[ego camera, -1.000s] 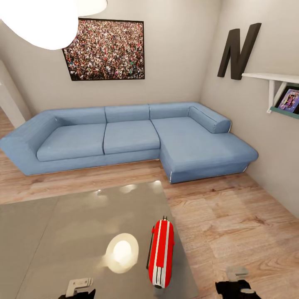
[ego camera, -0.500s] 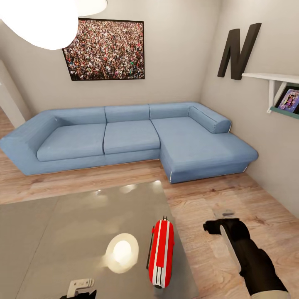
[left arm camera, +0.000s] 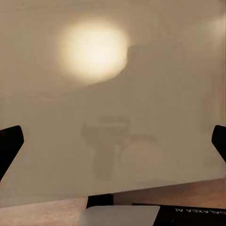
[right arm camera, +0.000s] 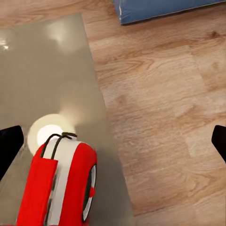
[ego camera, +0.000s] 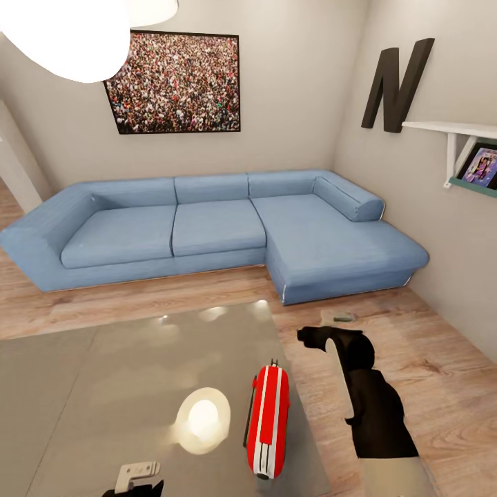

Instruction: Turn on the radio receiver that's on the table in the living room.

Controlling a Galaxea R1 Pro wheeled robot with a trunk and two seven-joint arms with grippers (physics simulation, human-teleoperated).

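Note:
The red radio receiver (ego camera: 268,422) with white stripes lies near the right edge of the glossy grey table (ego camera: 103,386), its white end panel facing me. My right gripper (ego camera: 319,337) hovers over the wood floor just right of the table and beyond the radio's far end. In the right wrist view the right gripper (right arm camera: 113,143) is open, its fingertips (right arm camera: 9,143) wide apart, with the radio (right arm camera: 61,188) and the table (right arm camera: 47,70) below. My left gripper (ego camera: 134,480) sits low over the table's near edge. The left gripper (left arm camera: 113,141) is open above the bare table top (left arm camera: 113,84).
A blue L-shaped sofa (ego camera: 207,228) stands beyond the table against beige walls with a crowd photo (ego camera: 176,83) and a dark letter N (ego camera: 397,83). A white wall shelf (ego camera: 455,131) juts out at right. Light wood floor (ego camera: 428,359) lies right of the table. A lamp's reflection (ego camera: 202,420) glows beside the radio.
My right arm has risen from the bottom right corner and swung forward and left, toward the radio's far end. The left gripper, the radio and the camera have stayed put.

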